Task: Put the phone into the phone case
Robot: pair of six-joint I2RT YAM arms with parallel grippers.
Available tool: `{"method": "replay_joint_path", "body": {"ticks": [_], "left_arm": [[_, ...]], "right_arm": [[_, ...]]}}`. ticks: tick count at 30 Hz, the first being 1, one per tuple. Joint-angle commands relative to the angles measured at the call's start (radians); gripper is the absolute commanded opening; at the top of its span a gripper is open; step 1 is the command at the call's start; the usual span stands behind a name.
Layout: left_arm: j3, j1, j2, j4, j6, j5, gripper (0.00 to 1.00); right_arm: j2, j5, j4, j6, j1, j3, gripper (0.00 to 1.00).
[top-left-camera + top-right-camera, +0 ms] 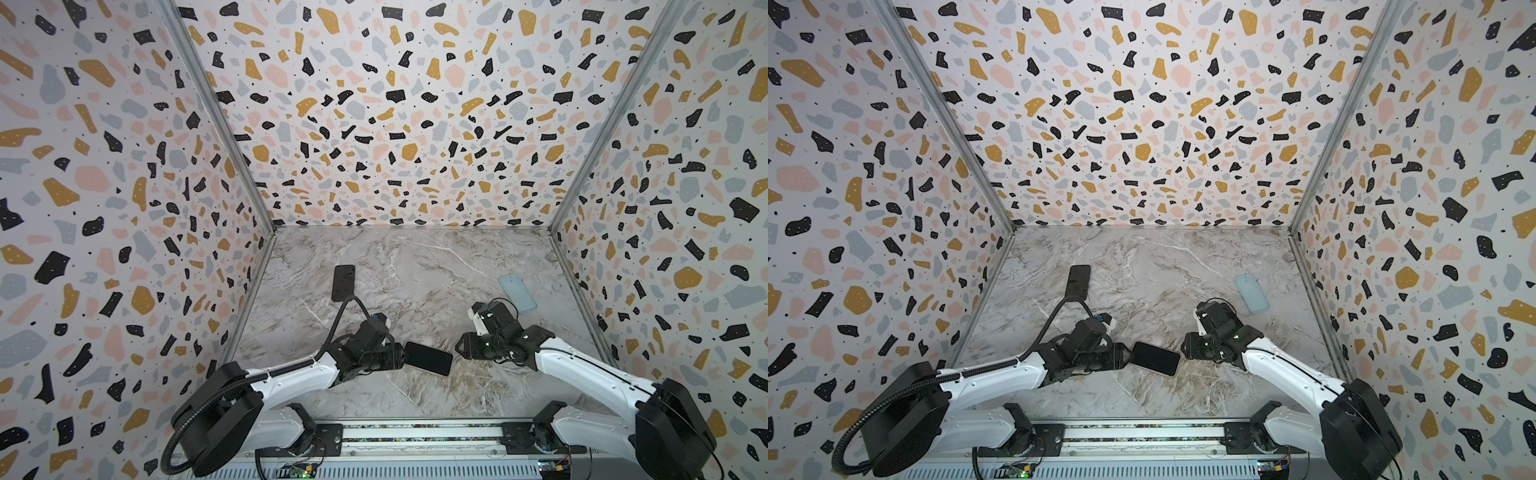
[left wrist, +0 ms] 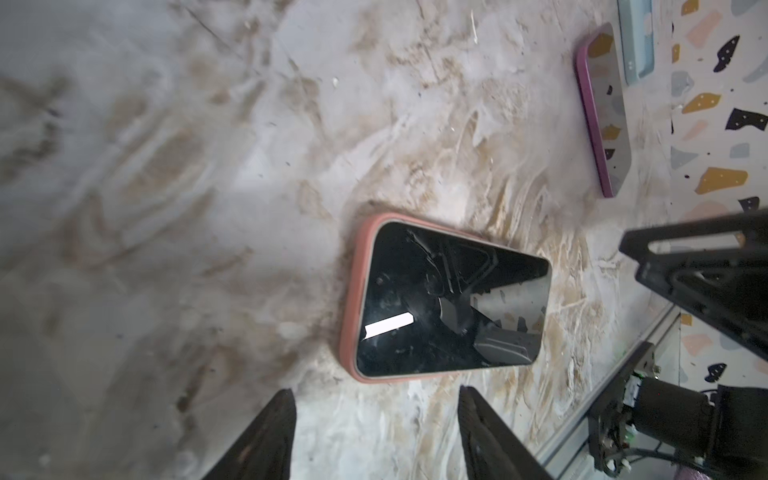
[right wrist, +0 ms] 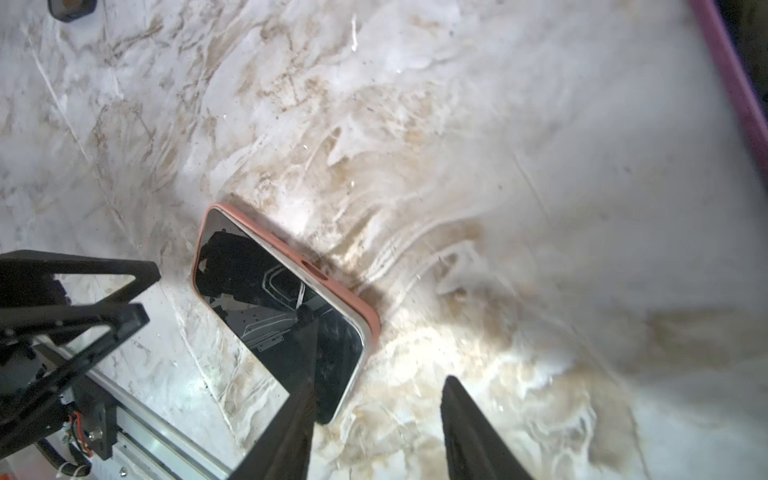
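We see the black-screened phone (image 1: 428, 358) lying in its salmon-pink case (image 2: 353, 299), flat on the grey marble desk (image 1: 415, 270), near centre. Our left gripper (image 2: 376, 390) and right gripper (image 3: 380, 378) flank it, jaws apart, holding nothing.

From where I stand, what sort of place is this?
Probably a robot test booth rather than a home or shop: a left arm and a right arm fixed to a rail, speckled walls closing in three sides, and a marble-look table with a phone lying between them.
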Motion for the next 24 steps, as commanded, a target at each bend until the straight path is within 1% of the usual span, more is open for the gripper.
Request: {"method": "replay_joint_path", "body": {"ticks": [1, 3, 6, 9, 12, 18, 24], "left_arm": [[0.039, 0.009, 0.050, 0.013, 0.051, -0.007, 0.62], [0.043, 0.009, 0.088, 0.046, 0.054, 0.013, 0.61], [0.046, 0.009, 0.127, 0.073, 0.059, 0.037, 0.60], [0.048, 0.009, 0.140, 0.082, 0.072, 0.058, 0.58], [0.052, 0.009, 0.145, 0.097, 0.075, 0.067, 0.58], [0.034, 0.008, 0.179, 0.166, 0.054, 0.102, 0.56], [0.030, 0.009, 0.171, 0.175, 0.051, 0.113, 0.54]], "right_arm": [[-0.108, 0.048, -0.079, 0.303, 0.050, -0.062, 0.47], [-0.165, 0.050, -0.051, 0.416, 0.093, -0.102, 0.44], [-0.171, 0.035, -0.016, 0.478, 0.146, -0.122, 0.43], [-0.125, 0.021, 0.012, 0.493, 0.198, -0.118, 0.41], [-0.081, 0.007, 0.047, 0.496, 0.229, -0.115, 0.37], [-0.008, -0.009, 0.083, 0.460, 0.231, -0.086, 0.34], [0.052, -0.030, 0.126, 0.437, 0.230, -0.075, 0.32]]}}
